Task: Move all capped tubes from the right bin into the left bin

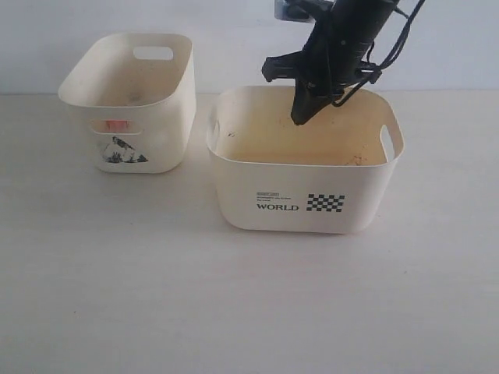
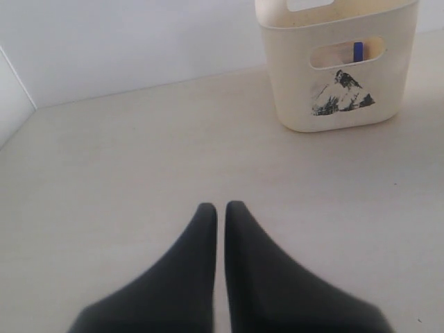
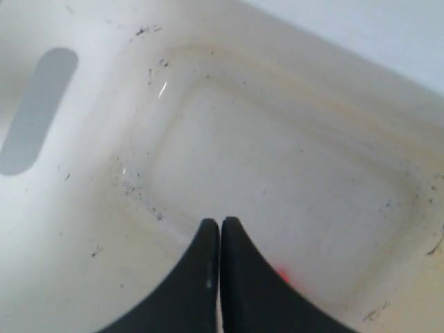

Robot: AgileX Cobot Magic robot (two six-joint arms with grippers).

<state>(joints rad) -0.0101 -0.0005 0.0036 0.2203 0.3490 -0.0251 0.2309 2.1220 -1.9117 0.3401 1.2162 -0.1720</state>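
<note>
The right bin point(image 1: 234, 202), wide and cream with "WORLD" and a checkered patch, has a red-capped tube on its scuffed floor point(image 3: 277, 180). A faint red spot point(image 3: 282, 275) beside one finger is the tube's cap. My right gripper point(image 1: 299, 118) point(image 3: 220, 222) hangs inside this bin's back part, shut with nothing between its fingers. The left bin point(image 1: 168, 117) point(image 2: 298, 97) stands to the left. Through its slot handles show an orange-red cap point(image 1: 117, 125) and a blue cap point(image 2: 358, 52). My left gripper point(image 2: 220, 206) is shut and empty over bare table, well short of the left bin.
The pale table point(image 1: 117, 280) runs to a white wall point(image 1: 226, 39) behind both bins. A gap of table separates the two bins. The right bin's cut-out handle point(image 3: 38, 111) is near my right gripper. The left arm is outside the exterior view.
</note>
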